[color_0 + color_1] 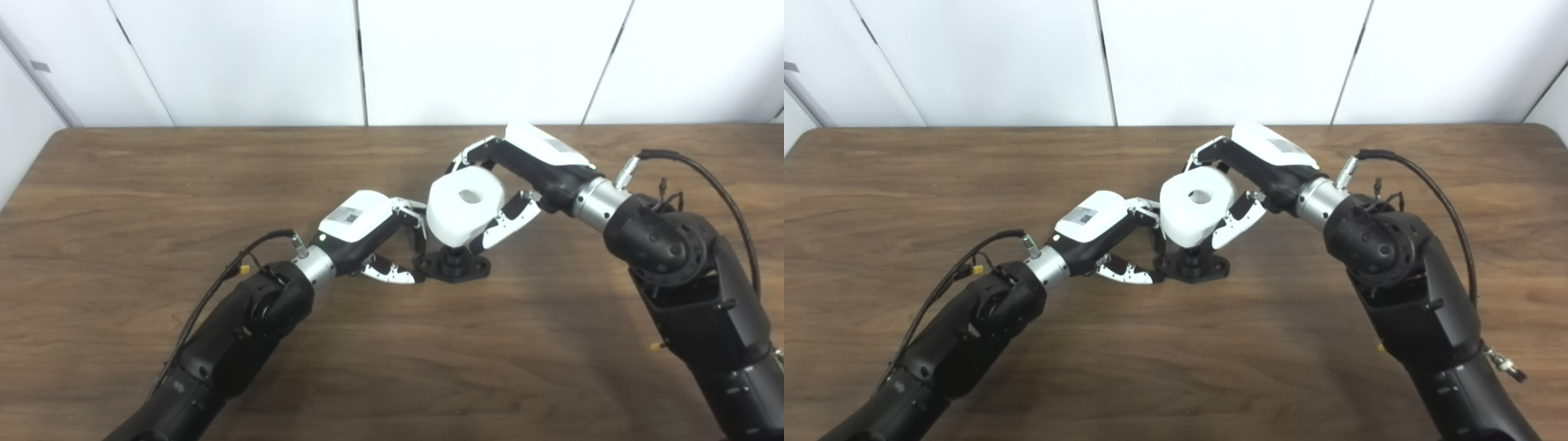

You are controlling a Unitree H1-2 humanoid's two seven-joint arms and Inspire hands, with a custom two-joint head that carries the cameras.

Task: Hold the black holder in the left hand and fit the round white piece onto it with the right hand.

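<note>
The black holder stands on the wooden table at centre, its flat base down and its short post rising into the underside of the round white piece. The right hand, coming in from 3 o'clock, is grasping the white piece, with fingers over its far side and thumb on its near side. The left hand reaches in from 8 o'clock; its fingers lie against the holder's base at the 9 o'clock side, and I cannot tell whether they are clenched on it or only touching.

The piece sits tilted, its central hole facing up and toward 12 o'clock, so I judge it only partly seated. Pushing down at this angle could jam it on the post or tip the holder over. If the left hand's hold is loose, the base could slide toward 9 o'clock under that push. The 2 hands are also very close together, so their fingers could collide beside the piece.
</note>
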